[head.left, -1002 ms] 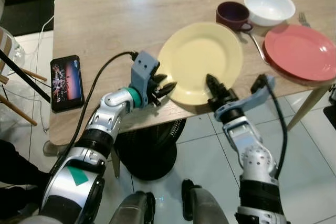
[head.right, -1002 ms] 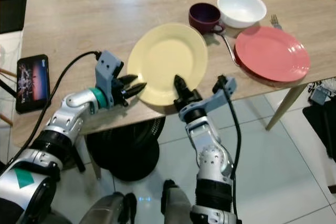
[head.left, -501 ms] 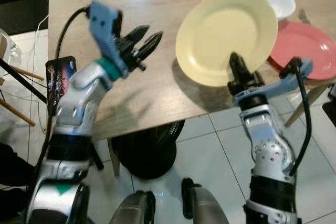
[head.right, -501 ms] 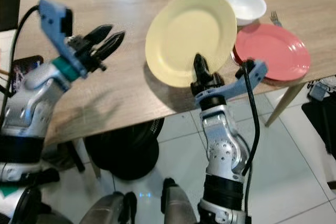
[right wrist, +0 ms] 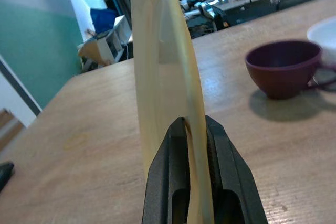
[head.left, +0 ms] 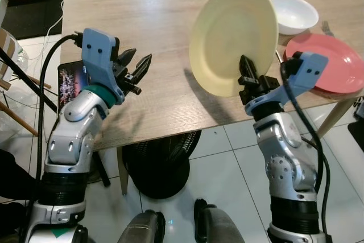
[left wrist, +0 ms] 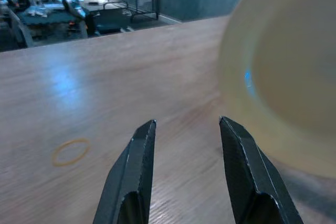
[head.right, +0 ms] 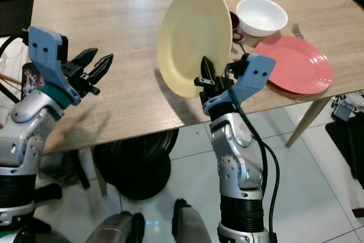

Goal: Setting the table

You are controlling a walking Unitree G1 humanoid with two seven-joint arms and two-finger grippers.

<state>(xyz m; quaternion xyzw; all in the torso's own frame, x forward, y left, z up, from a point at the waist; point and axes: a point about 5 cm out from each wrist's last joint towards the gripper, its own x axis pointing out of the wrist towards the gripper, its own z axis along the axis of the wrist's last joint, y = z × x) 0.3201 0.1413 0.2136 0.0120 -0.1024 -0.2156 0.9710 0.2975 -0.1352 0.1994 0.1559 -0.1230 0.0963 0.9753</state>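
My right hand [head.left: 245,78] is clamped on the lower rim of the yellow plate [head.left: 230,35]. A second ago the plate lay flat at the near edge of the bench [head.left: 153,21]; half a second ago it was up and tilted; now it stands almost on edge, clear of the wood, over the near edge right of the middle. In the right wrist view the rim sits between both fingers [right wrist: 163,182], so the grip looks secure, though it holds rim only.

My left hand [head.left: 133,71] has let go of the plate's left side, risen and swung off toward the bench's left edge. It is now empty, fingers parted, hovering above the near-left part of the bench, well apart from the plate.

Other items unmoved: purple cup [right wrist: 283,66], white bowl [head.left: 293,12] and pink plate [head.left: 338,66] toward the right edge, fork [head.left: 327,24] beyond the pink plate, phone [head.left: 71,83] at the left edge.

Judgement: pickup is done, and carriage is now one-handed. The plate has yet to be set at a place. Steep tilt plus rim-only grip means risk of slip; levelling before lowering seems wise.
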